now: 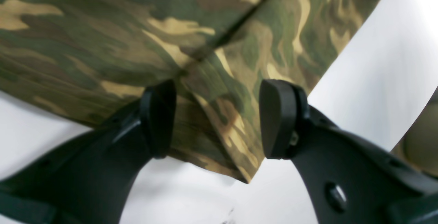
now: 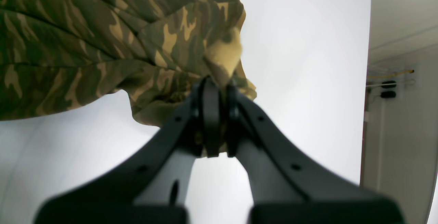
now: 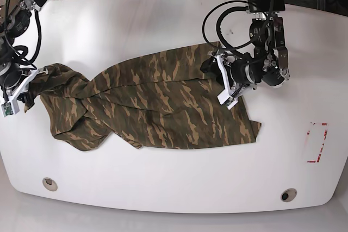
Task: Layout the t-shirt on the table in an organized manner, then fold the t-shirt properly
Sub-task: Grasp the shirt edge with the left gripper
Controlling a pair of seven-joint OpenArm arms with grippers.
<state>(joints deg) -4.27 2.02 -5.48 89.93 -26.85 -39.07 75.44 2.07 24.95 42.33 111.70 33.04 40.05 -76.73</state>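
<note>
The camouflage t-shirt [image 3: 157,107] lies stretched and wrinkled across the middle of the white table [image 3: 163,25]. My left gripper [image 3: 216,77] is open at the shirt's upper right edge. In the left wrist view, its black fingers [image 1: 157,118] straddle a pointed corner of the t-shirt [image 1: 137,39] lying on the table [image 1: 376,63], with nothing pinched. My right gripper [image 3: 35,77] is at the shirt's far left end. In the right wrist view, that gripper [image 2: 219,90] is shut on a bunched fold of the t-shirt [image 2: 85,46], held well above the table [image 2: 308,63].
A red-and-white tape mark [image 3: 317,142] sits near the table's right edge. Two round grommet holes [image 3: 49,183] [image 3: 289,194] lie along the front. Cables run behind the back edge. The right wrist view shows the table's edge, with floor and a wall beyond it.
</note>
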